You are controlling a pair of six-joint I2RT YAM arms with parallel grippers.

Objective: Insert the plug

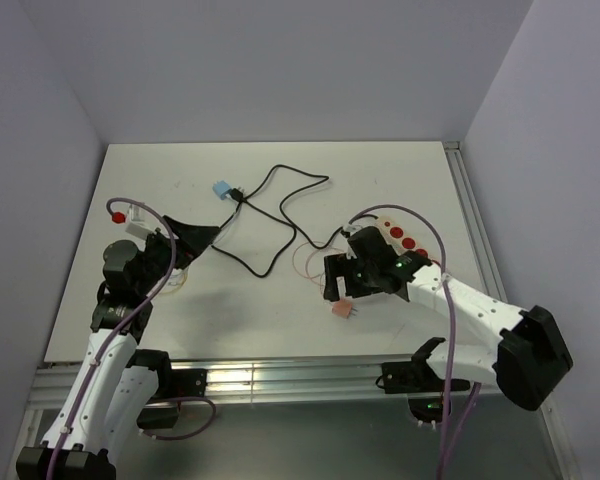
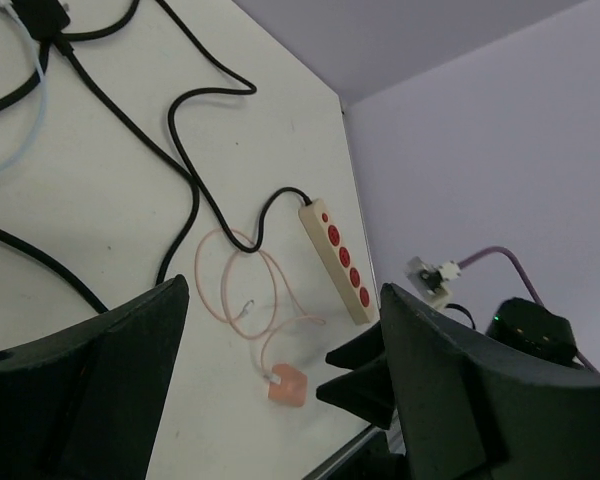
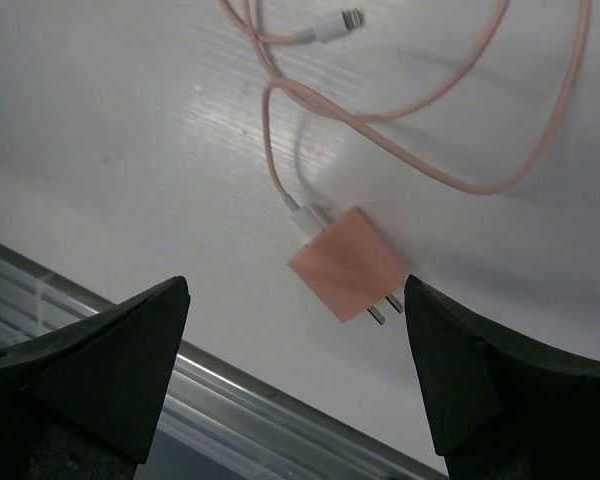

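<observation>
The plug (image 3: 348, 264) is a small pink cube with two metal prongs. It lies flat on the white table near the front edge, and a thin pink cable (image 3: 430, 150) runs from it. My right gripper (image 3: 296, 282) hovers open just above it, one finger on each side, touching nothing. From the top view, the plug (image 1: 343, 310) lies just in front of the right gripper (image 1: 332, 283). The beige power strip (image 1: 395, 235) with red sockets lies behind it, partly hidden by the right arm. My left gripper (image 1: 195, 235) is open and empty at the left of the table, facing the plug (image 2: 286, 385) and the strip (image 2: 337, 263).
A black cable (image 1: 270, 225) loops across the middle of the table to a blue adapter (image 1: 221, 189) at the back. A metal rail (image 1: 280, 375) runs along the table's front edge, close to the plug. Walls close in the back and both sides.
</observation>
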